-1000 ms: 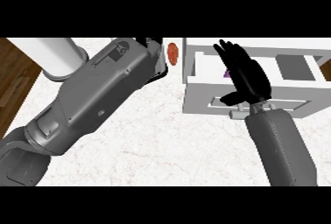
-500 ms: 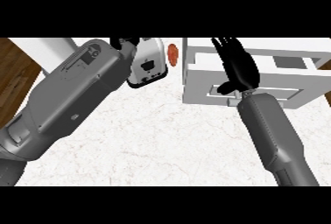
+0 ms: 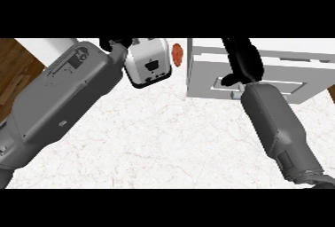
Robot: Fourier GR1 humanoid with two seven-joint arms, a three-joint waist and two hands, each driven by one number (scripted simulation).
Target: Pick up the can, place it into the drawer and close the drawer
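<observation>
The white drawer unit [image 3: 288, 66] stands at the top right, showing its front panel and handle [image 3: 226, 85]. Only a thin strip of the drawer's inside shows. My right hand [image 3: 243, 60] lies open with straight fingers over the drawer's front and top, and its grey forearm [image 3: 278, 128] runs down to the lower right. No can is in sight. My left forearm [image 3: 65, 102] fills the left side. Only a bit of the left hand [image 3: 112, 43] shows at the top edge, beside a white toaster-like box [image 3: 149, 62].
A small red-orange object [image 3: 177, 52] sits between the white box and the drawer unit. The white marble counter [image 3: 170, 142] spreads between the forearms. Its left edge gives way to dark wood floor [image 3: 16, 75].
My right hand has moved farther up against the drawer unit. Most of the drawer's open compartment and the purple thing in it no longer show. My left forearm has shifted left.
</observation>
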